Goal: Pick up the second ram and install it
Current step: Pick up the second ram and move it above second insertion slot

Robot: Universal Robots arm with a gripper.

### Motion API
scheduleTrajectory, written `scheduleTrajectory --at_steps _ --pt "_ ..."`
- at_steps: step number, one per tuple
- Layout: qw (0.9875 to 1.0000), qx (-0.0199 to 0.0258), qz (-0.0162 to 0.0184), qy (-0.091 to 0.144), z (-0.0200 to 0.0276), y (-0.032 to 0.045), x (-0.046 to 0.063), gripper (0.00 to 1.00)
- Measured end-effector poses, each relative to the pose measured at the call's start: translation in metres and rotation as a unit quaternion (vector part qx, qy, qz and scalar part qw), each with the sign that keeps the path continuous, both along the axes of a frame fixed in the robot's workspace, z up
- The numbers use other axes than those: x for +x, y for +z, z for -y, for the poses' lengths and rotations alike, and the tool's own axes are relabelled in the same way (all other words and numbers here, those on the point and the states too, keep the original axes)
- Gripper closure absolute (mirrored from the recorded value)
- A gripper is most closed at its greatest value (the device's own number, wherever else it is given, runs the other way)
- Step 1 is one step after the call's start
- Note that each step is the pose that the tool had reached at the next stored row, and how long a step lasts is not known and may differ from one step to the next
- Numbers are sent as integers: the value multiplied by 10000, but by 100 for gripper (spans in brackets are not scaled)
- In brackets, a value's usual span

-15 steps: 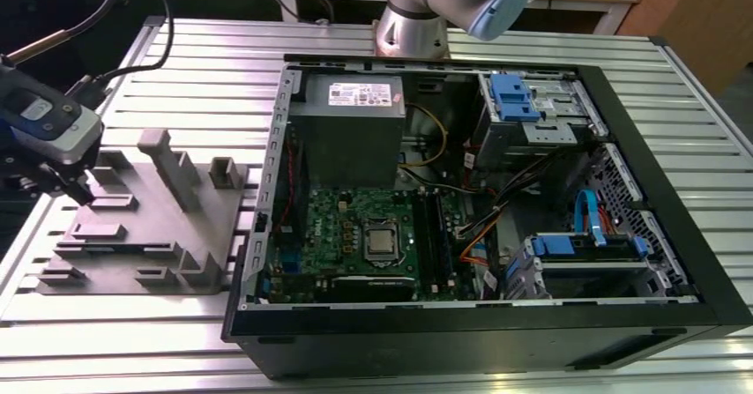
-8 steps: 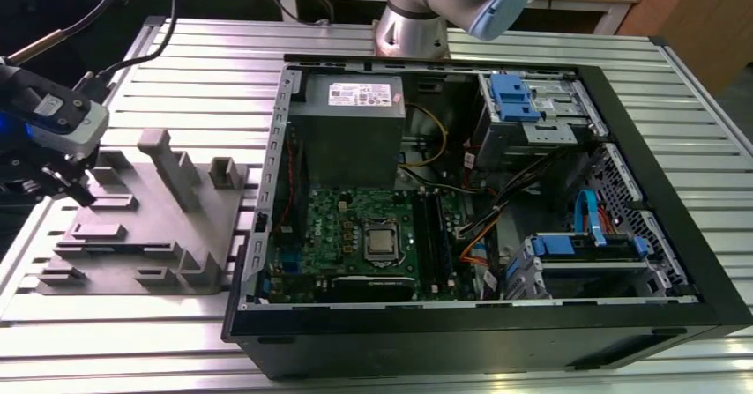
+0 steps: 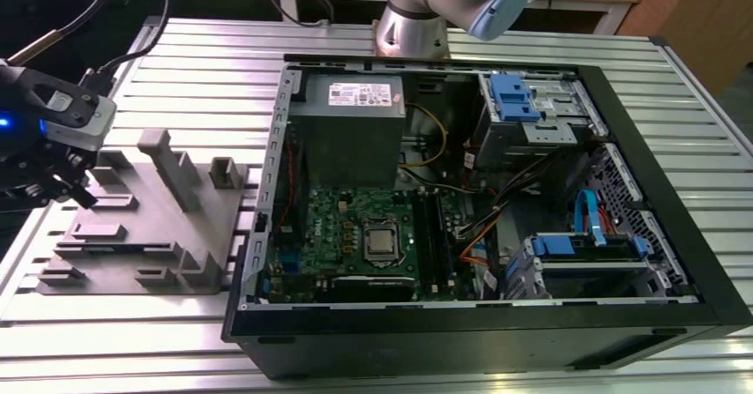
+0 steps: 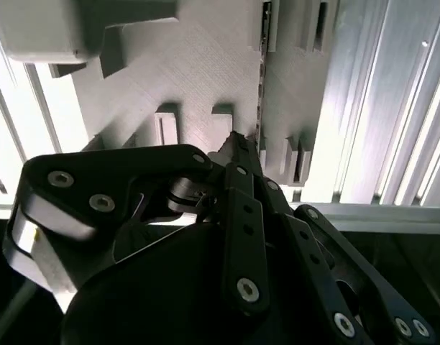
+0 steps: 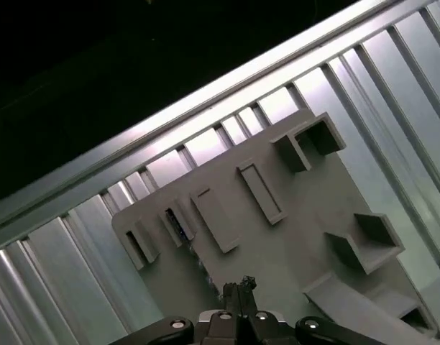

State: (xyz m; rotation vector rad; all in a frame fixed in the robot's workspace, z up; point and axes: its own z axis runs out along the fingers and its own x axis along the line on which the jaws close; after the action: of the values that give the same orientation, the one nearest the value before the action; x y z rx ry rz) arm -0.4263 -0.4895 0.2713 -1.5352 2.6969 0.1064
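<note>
Tool: the tool (image 3: 73, 191) hangs at the exterior view's left, over the near-left part of the grey holder (image 3: 141, 235). In both wrist views its black fingers are drawn together at the tips (image 4: 238, 144) (image 5: 239, 284), with no gap between them.
Memory stick: in the second wrist view the memory stick (image 4: 262, 79) is a thin dark strip seen edge-on, standing along the grey holder (image 4: 198, 72). Its near end lies just beside the fingertips; I cannot tell whether they touch it.
Holder: a pale grey plastic plate with raised blocks and pockets (image 5: 277, 237), lying flat on the surface (image 3: 212, 50), just beside the computer case (image 3: 495, 310).
Surface: ribbed silver metal slats.
Computer case: black, on its side, open. The green motherboard (image 3: 347, 226) lies inside, with long black memory slots (image 3: 429, 235) on the side toward the exterior view's right.
Writing: the grey power supply (image 3: 347, 138) carries a white label (image 3: 359, 94); its print cannot be made out.
Other parts: blue drive clips (image 3: 512, 94) sit at the case's far corner, well apart from the tool.
Arm: its silver base (image 3: 412, 24) stands behind the case.
</note>
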Motion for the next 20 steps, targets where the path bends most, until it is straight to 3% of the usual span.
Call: scheduleTrajectory --at_steps 4,7,11,14,16,20 --pt "9993 0 0 367 0 -21 0 93" --pt "9980 0 1 637 0 -36 0 93" --pt "9950 0 0 1003 0 -56 0 93" --pt "9919 -1 0 1272 0 -69 0 93" --pt "9901 -48 -14 1403 0 -69 0 93" --pt "9867 -200 -51 1615 0 -72 0 93"
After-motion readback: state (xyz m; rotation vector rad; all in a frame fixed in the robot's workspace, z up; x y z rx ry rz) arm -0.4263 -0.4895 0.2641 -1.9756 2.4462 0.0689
